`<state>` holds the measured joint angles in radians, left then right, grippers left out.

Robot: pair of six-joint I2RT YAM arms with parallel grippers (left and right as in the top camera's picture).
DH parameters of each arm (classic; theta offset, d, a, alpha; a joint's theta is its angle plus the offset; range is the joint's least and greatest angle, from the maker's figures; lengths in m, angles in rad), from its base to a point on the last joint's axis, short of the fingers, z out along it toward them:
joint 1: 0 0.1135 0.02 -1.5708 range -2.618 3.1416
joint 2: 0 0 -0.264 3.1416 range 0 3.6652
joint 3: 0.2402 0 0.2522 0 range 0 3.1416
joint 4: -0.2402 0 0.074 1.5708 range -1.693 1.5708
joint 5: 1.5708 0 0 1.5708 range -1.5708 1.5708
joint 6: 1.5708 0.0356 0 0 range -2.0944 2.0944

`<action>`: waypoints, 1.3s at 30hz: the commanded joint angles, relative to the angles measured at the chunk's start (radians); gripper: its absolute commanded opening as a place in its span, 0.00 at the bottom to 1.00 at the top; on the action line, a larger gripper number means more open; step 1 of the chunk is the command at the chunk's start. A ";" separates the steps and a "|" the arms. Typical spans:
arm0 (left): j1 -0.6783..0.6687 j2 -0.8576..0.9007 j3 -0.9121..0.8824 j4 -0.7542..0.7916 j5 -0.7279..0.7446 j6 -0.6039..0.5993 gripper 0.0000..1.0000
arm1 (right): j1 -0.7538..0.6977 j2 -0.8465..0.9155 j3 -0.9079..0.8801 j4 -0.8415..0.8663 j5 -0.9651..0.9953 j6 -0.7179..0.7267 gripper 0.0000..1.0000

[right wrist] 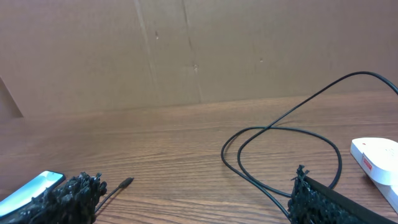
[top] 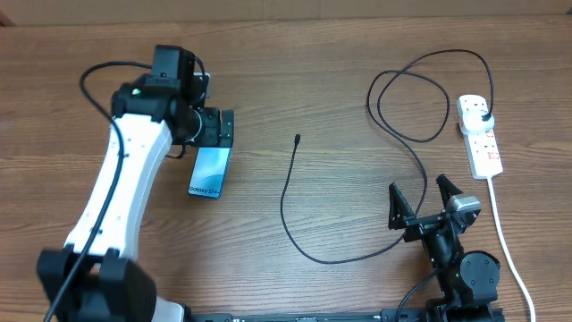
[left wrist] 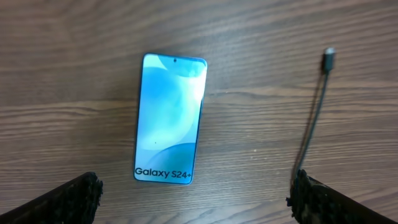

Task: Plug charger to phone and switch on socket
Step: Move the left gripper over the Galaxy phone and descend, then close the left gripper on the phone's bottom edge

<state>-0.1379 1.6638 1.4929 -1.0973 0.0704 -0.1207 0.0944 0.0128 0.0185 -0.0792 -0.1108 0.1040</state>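
The phone (top: pixel 211 170) lies flat on the wooden table, its light-blue screen lit. My left gripper (top: pixel 217 127) hovers open over the phone's far end. In the left wrist view the phone (left wrist: pixel 169 118) lies ahead of the left gripper (left wrist: pixel 196 193), nothing between the fingers. The charger's connector tip (top: pixel 297 139) rests free on the table right of the phone; its black cable loops across to the plug in the socket (top: pixel 480 134). My right gripper (top: pixel 420 197) stands open and empty near the front edge, left of the socket's white cord.
The socket's thick white cord (top: pixel 500 233) runs down the right side past the right arm's base. A cardboard wall (right wrist: pixel 186 50) closes the far side of the table. Cable loops (right wrist: pixel 280 124) lie between the right gripper and the socket (right wrist: pixel 376 158).
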 commanded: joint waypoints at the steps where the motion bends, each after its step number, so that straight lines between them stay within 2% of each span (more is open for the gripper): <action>1: -0.007 0.076 0.023 -0.003 0.001 0.021 1.00 | 0.007 -0.010 -0.010 0.004 0.013 -0.001 1.00; 11: -0.006 0.220 0.023 0.022 0.000 0.118 1.00 | 0.007 -0.010 -0.010 0.004 0.013 -0.001 1.00; 23: -0.005 0.331 0.023 0.089 -0.029 0.178 1.00 | 0.007 -0.010 -0.010 0.004 0.013 -0.001 1.00; 39: 0.038 0.437 0.021 0.093 -0.055 0.204 1.00 | 0.007 -0.010 -0.010 0.004 0.013 -0.001 1.00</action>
<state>-0.1200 2.0659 1.4933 -1.0092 0.0284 0.0601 0.0940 0.0128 0.0185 -0.0792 -0.1108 0.1043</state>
